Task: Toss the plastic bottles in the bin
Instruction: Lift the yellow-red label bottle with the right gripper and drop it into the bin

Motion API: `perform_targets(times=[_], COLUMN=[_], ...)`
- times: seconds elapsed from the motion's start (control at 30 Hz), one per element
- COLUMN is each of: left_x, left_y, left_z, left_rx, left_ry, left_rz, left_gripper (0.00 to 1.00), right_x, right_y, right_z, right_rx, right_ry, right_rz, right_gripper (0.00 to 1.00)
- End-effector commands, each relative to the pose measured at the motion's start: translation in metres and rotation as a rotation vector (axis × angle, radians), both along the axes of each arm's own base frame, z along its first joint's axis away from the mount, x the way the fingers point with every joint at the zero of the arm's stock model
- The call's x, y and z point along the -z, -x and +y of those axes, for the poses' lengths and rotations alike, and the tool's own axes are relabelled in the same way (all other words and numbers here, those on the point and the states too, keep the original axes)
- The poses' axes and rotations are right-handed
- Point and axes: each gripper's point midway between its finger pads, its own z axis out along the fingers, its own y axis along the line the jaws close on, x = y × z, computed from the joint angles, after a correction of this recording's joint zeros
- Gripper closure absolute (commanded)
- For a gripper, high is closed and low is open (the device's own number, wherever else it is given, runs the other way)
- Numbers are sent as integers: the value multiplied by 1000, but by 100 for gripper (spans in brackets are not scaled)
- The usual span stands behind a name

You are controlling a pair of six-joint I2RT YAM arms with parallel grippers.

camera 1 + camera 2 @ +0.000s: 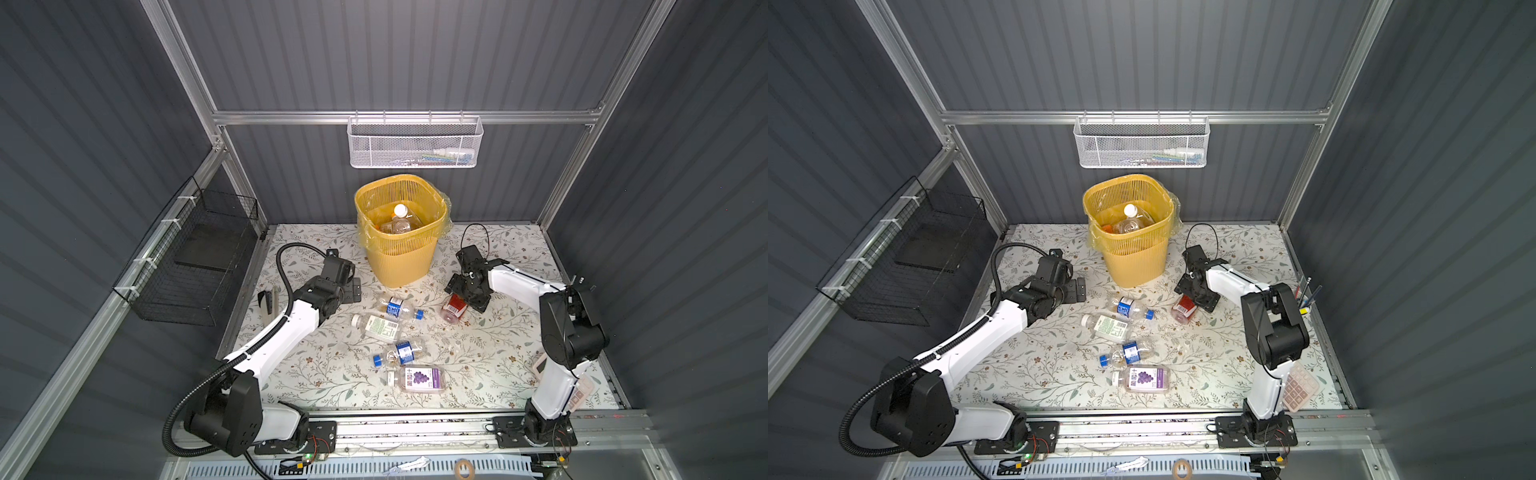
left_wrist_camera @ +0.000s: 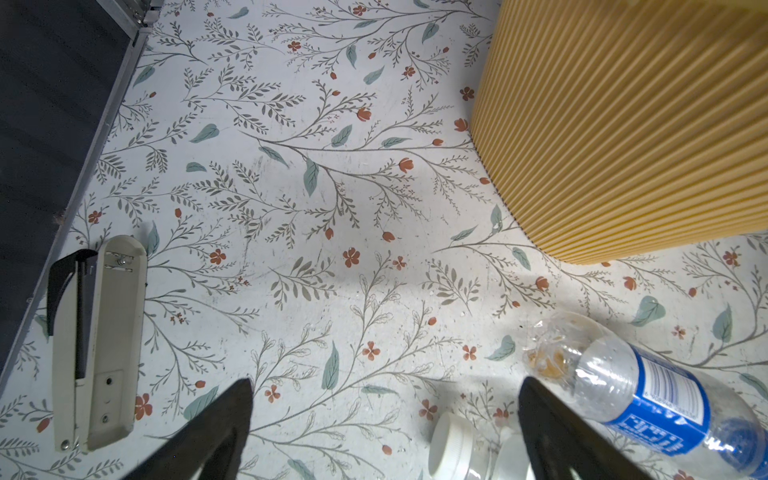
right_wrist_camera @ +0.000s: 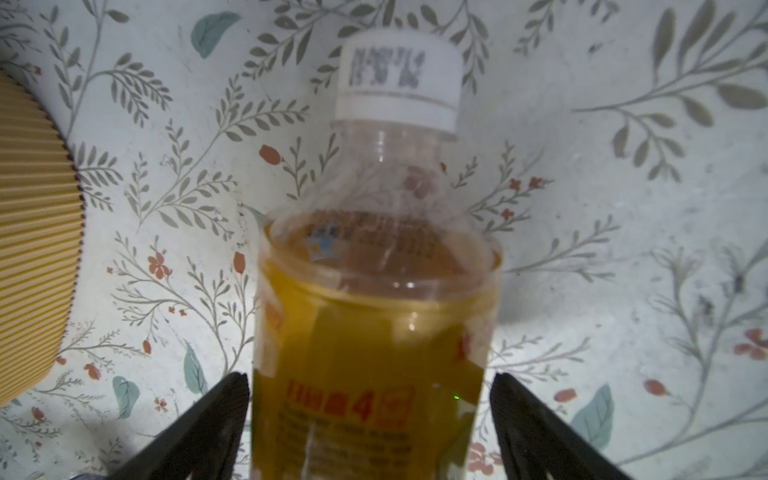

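The left arm (image 1: pixel 286 332) and right arm (image 1: pixel 519 282) are glossy white shells on chunky black joints. A ribbed black hose (image 1: pixel 174 424) loops along the left; the left gripper (image 2: pixel 387 380) is matte black.

Floral table (image 1: pixel 324 374), yellow bin (image 1: pixel 399 262), scattered plastic bottles (image 1: pixel 380 326), stapler (image 1: pixel 268 305), calculator (image 1: pixel 1300 390)

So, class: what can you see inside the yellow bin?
Inside the bin, a clear bottle with a white cap lies on top, with something orange beside it. Whatever lies beneath them is covered, so no count is possible.
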Motion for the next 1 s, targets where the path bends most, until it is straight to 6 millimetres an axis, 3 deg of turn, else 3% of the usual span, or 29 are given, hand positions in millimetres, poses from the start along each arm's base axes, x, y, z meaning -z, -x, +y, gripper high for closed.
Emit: perform_targets(times=[0.0,0.13,0.27,0.47,0.6,0.83,0.97], left_x=[1,1,0,7,18,33,38], left_y=[-3,-2,-1,-1,1,12,17], left_z=[0,1,3,4,7,9,7], left_rx=[-8,-10,-20,-51,-98,-186,-203], left_ry=[14,11,9,39,84,215,259], left_rz=[-7,-7,-11,-6,23,51,68], left_gripper=[0,0,0,0,0,0,0], right_x=[2,5,-9,-63,-120,-263,-337], right_y=[5,7,8,-2,-6,-27,-48], right_z=[4,1,-4,-11,-20,-53,-31], right_rx=[-67,-77,-53,-34,-26,48,-58], right_ry=[28,44,35,-64,-166,-322,-416], right_rz=[37,55,2,-204,-398,-843,-953], right_gripper=[11,25,34,37,37,39,39])
